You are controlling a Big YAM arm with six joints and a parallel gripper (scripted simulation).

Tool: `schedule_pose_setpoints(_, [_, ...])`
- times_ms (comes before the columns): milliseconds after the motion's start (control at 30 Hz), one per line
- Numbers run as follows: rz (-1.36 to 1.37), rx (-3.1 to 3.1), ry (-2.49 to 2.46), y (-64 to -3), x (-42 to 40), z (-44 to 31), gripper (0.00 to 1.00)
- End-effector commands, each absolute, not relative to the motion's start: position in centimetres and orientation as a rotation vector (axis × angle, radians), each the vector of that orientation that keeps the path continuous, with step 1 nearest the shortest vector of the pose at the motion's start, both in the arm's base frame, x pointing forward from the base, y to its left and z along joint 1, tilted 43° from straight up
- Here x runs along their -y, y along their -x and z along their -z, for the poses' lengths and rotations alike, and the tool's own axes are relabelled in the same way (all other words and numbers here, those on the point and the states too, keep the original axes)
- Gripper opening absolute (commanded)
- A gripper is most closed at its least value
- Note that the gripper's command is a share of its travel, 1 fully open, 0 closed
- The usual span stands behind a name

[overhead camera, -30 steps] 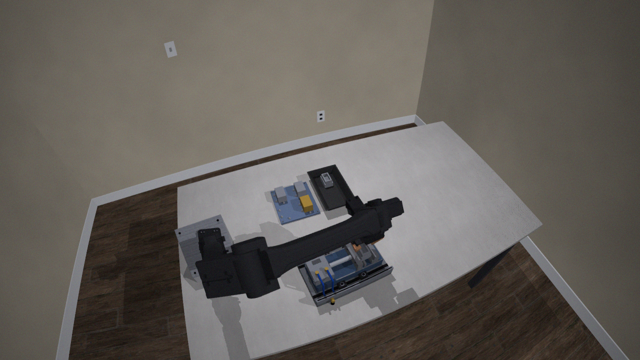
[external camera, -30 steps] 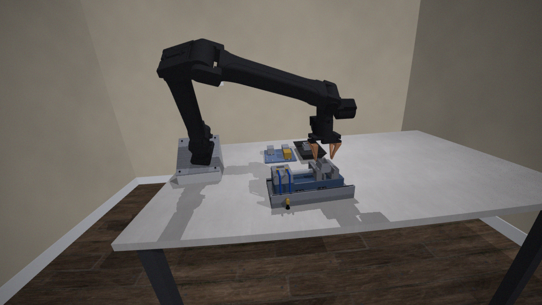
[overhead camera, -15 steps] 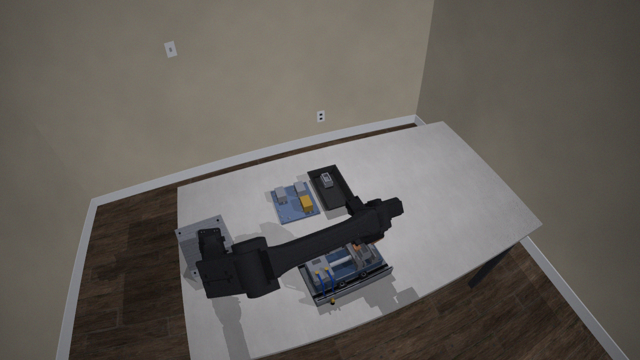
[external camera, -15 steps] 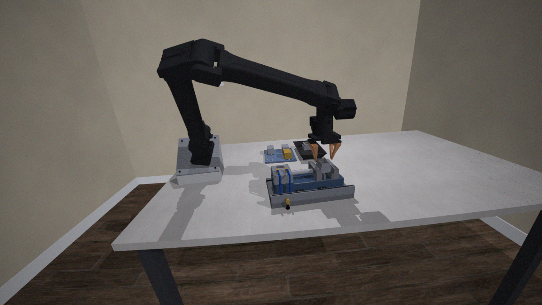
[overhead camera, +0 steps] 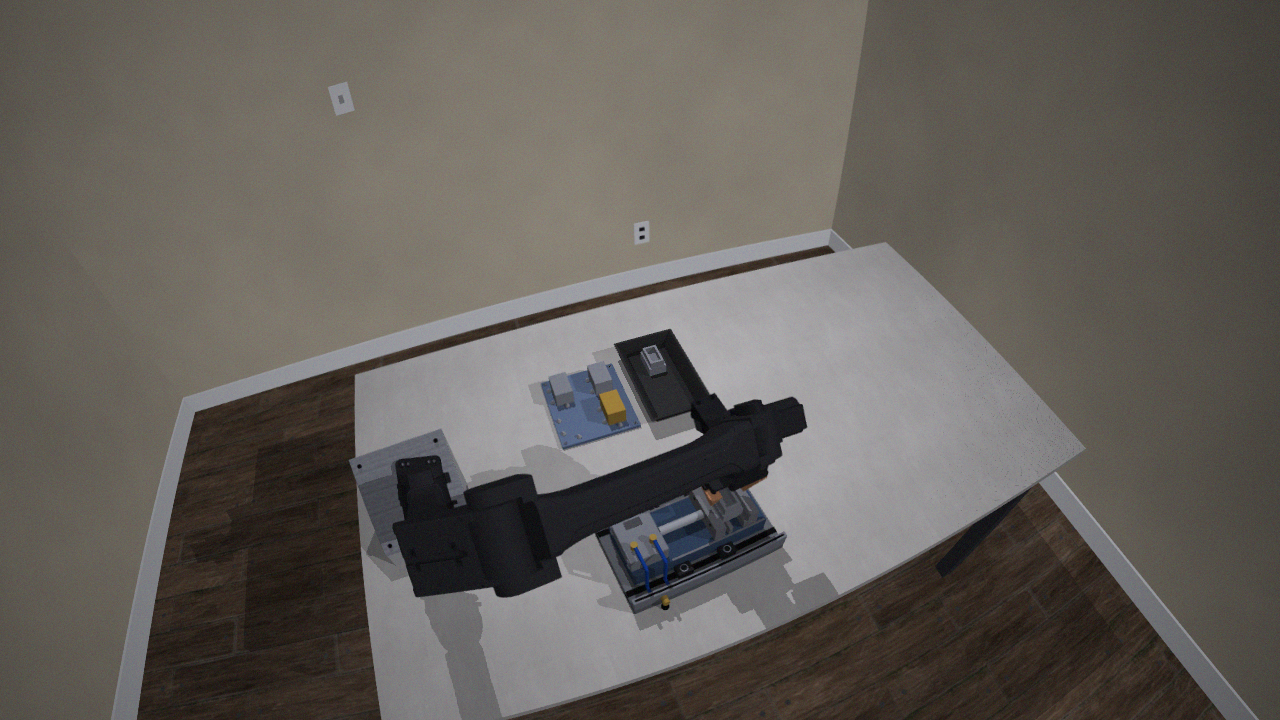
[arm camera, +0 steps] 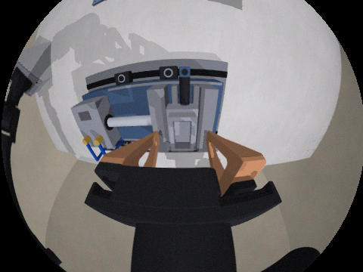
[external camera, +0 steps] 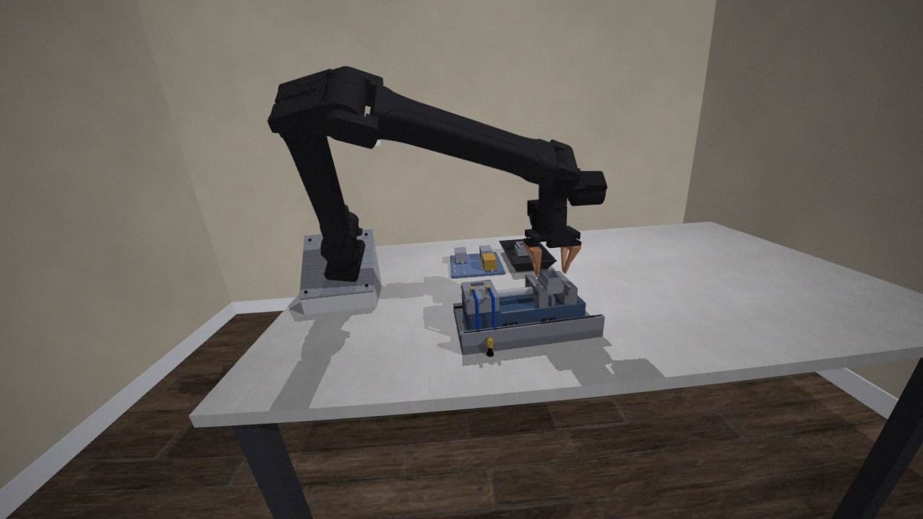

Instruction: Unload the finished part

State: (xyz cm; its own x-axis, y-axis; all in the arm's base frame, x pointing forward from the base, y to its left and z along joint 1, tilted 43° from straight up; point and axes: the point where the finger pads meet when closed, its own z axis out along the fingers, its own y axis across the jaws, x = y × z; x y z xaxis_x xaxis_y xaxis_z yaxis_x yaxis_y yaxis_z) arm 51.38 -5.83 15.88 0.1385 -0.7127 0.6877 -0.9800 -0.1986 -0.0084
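The vise (external camera: 528, 302) stands on a blue base in a grey pan near the table's front; it also shows in the top view (overhead camera: 693, 534). A grey finished part (arm camera: 183, 130) with a rectangular pocket sits between the vise jaws, and it shows in the exterior view (external camera: 548, 282). My gripper (external camera: 550, 261) with orange fingers hangs open and empty just above the part, fingers apart on either side; in the wrist view the gripper (arm camera: 184, 151) frames the part. The black outfeed tray (overhead camera: 660, 376) lies behind the vise and holds a small grey block (overhead camera: 652, 360).
A blue fixture plate (overhead camera: 590, 404) with two grey blocks and a yellow block (overhead camera: 614, 407) lies left of the tray. The arm's grey base mount (external camera: 337, 274) stands at the table's left. A small yellow knob (external camera: 489, 344) sticks out at the pan's front.
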Motion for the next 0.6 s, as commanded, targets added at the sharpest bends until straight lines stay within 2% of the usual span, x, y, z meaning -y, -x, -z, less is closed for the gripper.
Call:
schedule_pose_setpoints(0, [-0.792, 1.624, -1.975, -51.82, 6.36, -15.52, 0.64])
schedule_pose_setpoints(567, [-0.792, 1.619, -1.979, -51.84, 6.39, -15.15, 0.64])
